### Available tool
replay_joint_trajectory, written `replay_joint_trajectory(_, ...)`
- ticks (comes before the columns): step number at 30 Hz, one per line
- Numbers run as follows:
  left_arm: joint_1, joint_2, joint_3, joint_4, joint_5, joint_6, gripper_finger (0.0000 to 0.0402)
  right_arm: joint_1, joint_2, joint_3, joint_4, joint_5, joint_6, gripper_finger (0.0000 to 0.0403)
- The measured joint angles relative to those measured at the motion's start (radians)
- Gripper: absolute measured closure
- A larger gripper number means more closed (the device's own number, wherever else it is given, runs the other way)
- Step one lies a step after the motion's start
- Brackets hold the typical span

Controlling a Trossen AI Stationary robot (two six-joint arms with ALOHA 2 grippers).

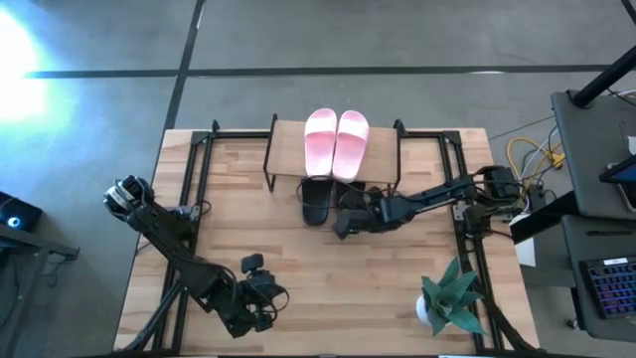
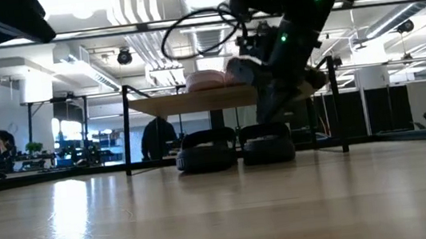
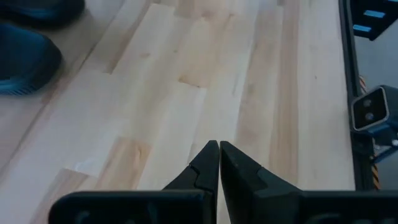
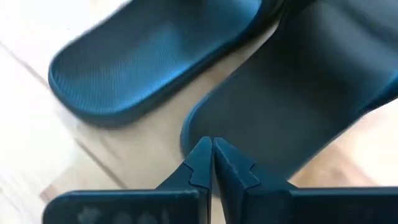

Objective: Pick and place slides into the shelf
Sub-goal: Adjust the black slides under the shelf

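Note:
Two pale pink slides lie side by side on the shelf's plank top, and also show in the low view. Two black slides stand on the table under the shelf. One black slide lies free. The other is partly hidden by my right arm in the high view. My right gripper is shut at this slide's heel end. My left gripper is shut and empty, above bare table near the front edge. My right gripper's shut fingertips stand at the heel end of the second black slide, coming slanting down from the table's near right side. I cannot tell whether they touch it. The slide lies flat on the table.
A potted green plant stands at the table's near right corner. Black metal frame rails run along the table's sides. Bare tabletop lies between the two arms.

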Motion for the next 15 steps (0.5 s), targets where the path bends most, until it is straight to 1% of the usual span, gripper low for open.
replay_joint_trajectory(2, 0.007, -0.003, -0.001, -0.004, -0.001, 0.0, 0.0402, 0.0, -0.018, 0.0, -0.004, 0.026, -0.008, 0.0394)
replay_joint_trajectory(7, 0.026, -0.008, -0.01, -0.019, -0.003, 0.0, 0.0402, 0.003, -0.058, -0.001, -0.039, 0.03, -0.005, 0.0394)
replay_joint_trajectory(12, 0.086, -0.01, -0.081, 0.014, -0.003, -0.026, 0.0402, 0.075, -0.144, 0.004, -0.038, 0.033, -0.002, 0.0394)
replay_joint_trajectory(15, 0.145, -0.01, -0.158, 0.124, 0.0, -0.026, 0.0402, 0.141, -0.21, 0.004, -0.046, 0.079, 0.034, 0.0394)
